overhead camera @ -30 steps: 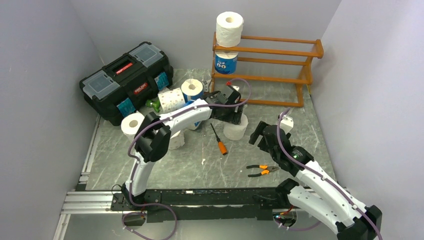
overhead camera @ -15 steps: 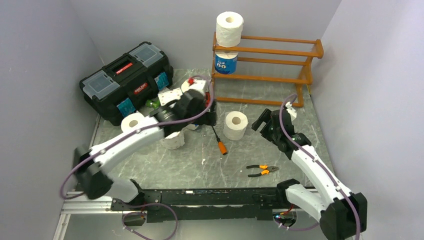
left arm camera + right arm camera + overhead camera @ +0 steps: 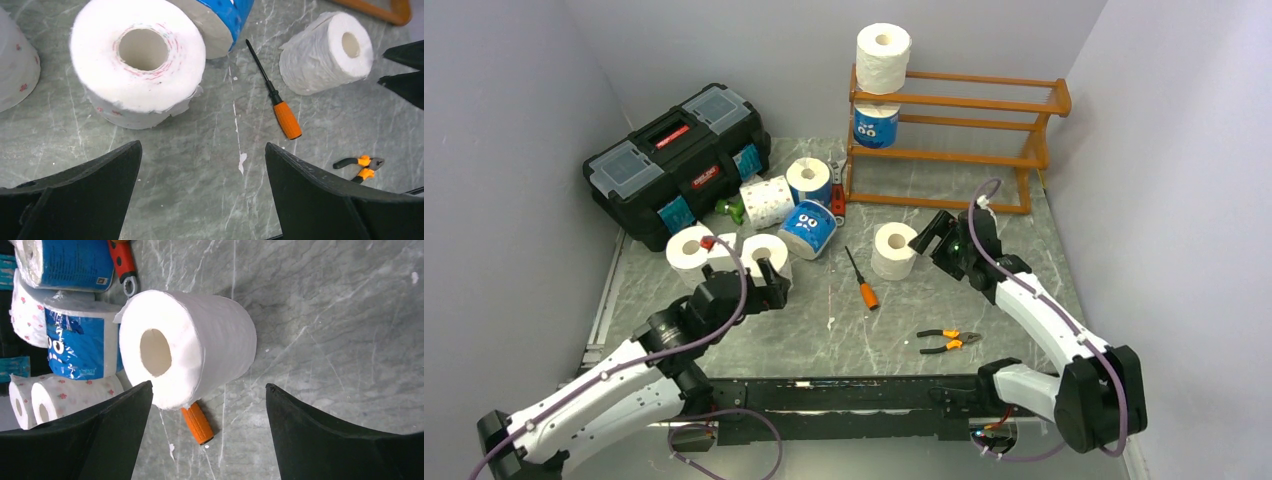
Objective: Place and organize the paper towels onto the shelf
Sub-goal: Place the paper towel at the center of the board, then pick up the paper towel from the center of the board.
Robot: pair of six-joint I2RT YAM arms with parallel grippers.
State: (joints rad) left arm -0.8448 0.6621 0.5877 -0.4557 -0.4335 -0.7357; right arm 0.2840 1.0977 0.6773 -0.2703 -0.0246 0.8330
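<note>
Red labels (image 3: 705, 177) on the toolbox (image 3: 654, 165) are illegible.
</note>
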